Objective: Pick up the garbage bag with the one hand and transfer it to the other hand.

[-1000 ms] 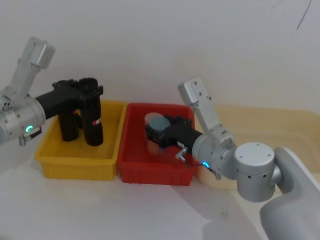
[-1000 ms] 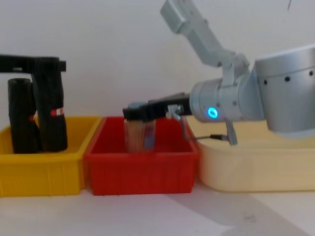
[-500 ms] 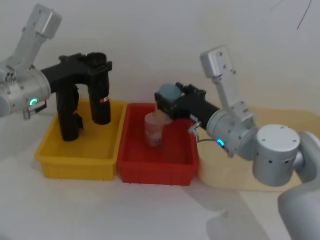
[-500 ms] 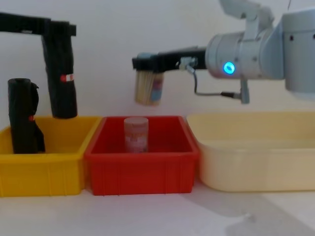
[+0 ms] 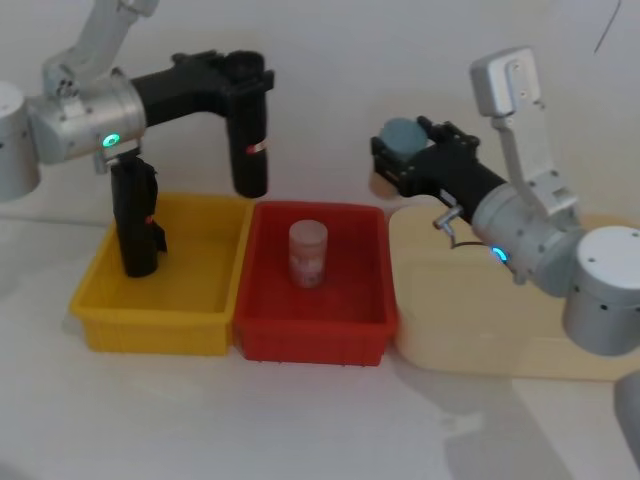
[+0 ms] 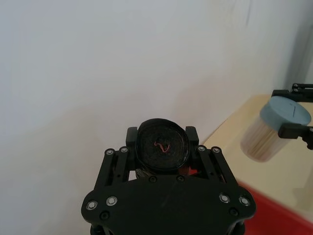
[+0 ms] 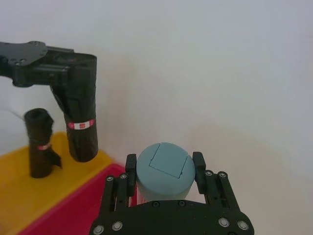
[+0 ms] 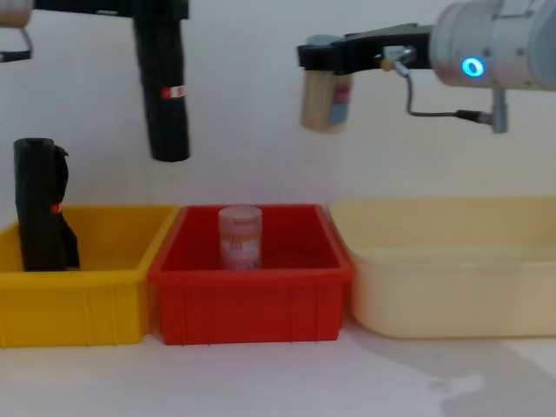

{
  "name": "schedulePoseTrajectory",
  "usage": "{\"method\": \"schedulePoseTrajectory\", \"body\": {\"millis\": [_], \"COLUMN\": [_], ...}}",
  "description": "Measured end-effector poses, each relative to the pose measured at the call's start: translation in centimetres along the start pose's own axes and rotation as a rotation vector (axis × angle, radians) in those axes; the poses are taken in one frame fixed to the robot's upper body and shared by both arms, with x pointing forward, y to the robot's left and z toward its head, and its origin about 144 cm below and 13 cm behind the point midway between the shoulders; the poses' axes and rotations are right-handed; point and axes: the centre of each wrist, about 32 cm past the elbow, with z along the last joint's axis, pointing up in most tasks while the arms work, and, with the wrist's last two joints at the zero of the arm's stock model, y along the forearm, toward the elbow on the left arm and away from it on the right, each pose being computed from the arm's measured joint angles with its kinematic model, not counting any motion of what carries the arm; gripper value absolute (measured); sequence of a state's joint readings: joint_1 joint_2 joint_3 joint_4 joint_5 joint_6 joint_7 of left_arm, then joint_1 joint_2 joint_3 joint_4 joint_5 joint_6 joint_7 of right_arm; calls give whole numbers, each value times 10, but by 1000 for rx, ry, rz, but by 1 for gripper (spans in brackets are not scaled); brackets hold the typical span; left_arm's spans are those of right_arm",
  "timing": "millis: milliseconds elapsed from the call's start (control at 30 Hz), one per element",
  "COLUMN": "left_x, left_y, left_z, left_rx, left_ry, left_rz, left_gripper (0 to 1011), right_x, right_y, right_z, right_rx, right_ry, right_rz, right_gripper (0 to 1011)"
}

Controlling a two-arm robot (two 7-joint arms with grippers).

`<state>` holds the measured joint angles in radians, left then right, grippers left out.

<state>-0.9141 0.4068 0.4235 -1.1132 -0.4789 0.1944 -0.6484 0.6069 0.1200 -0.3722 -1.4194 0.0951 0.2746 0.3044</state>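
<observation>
The garbage bag (image 5: 249, 130) is a smooth black roll with a red-and-white label, hanging upright in the air over the seam between the yellow bin (image 5: 150, 335) and the red bin (image 5: 310, 340). My left gripper (image 5: 248, 72), green light on its wrist, is shut on the bag's top end (image 6: 161, 149). In the chest view the bag (image 8: 165, 95) hangs high at the left. My right gripper (image 5: 402, 160), blue light on its wrist, is shut on a toothpick jar (image 8: 326, 100) with a grey-blue lid (image 7: 164, 169), held high over the cream tray's left edge.
A lumpier black roll (image 5: 135, 215) stands in the yellow bin (image 8: 78, 313). A second jar (image 5: 308, 253) stands in the red bin (image 8: 252, 308). A wide cream tray (image 5: 480, 320) lies to the right. A white wall is close behind.
My left gripper lifted the garbage bag out of the yellow bin and carried it up and right. My right gripper raised the toothpick jar out of the red bin, up and right.
</observation>
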Motion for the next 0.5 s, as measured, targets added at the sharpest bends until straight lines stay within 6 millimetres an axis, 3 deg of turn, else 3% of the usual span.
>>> {"method": "schedulePoseTrajectory", "body": {"millis": [300, 500], "left_x": [20, 22], "left_y": [-49, -77], "left_z": [1, -2], "left_rx": [-44, -61], "left_ry": [-8, -7], "left_rz": [-121, -206], "left_gripper": [553, 553], "right_x": [10, 12], "right_y": [-14, -22], "right_z": [-3, -13], "right_rx": [-31, -69], "right_ry": [-26, -30], "right_rz": [-45, -56], "right_gripper": [676, 676]}}
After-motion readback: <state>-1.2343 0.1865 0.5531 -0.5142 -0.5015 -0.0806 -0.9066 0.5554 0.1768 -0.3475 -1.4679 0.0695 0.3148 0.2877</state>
